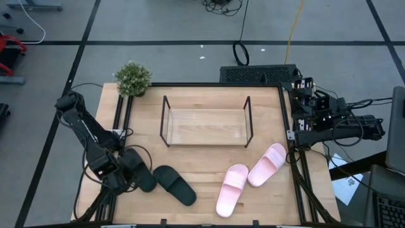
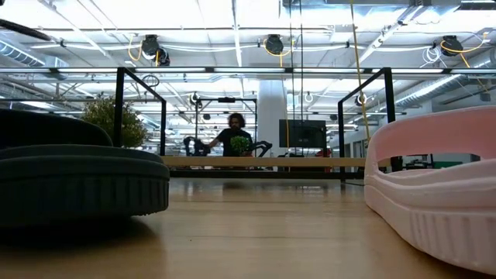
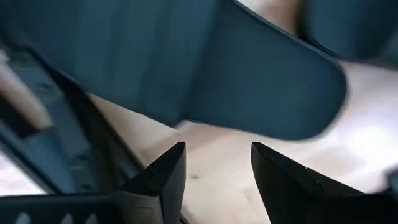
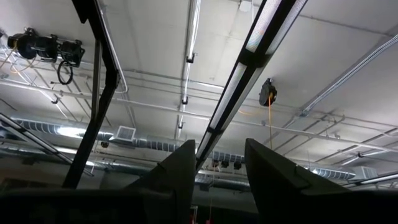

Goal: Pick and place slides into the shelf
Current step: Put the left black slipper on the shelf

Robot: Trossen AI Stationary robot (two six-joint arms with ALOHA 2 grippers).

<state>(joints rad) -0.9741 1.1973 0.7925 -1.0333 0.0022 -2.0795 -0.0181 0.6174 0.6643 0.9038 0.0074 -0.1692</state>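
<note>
While unshelved: black, pink slides

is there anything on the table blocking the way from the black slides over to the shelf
Nothing visible does. In the high view, bare tabletop lies between the two black slides and the empty shelf. The pink slides lie off to the right of that path, and the small plant sits at the far left corner. The left gripper is by the black slides.

Small potted plant at table's far left corner, person seated in room beyond
</note>
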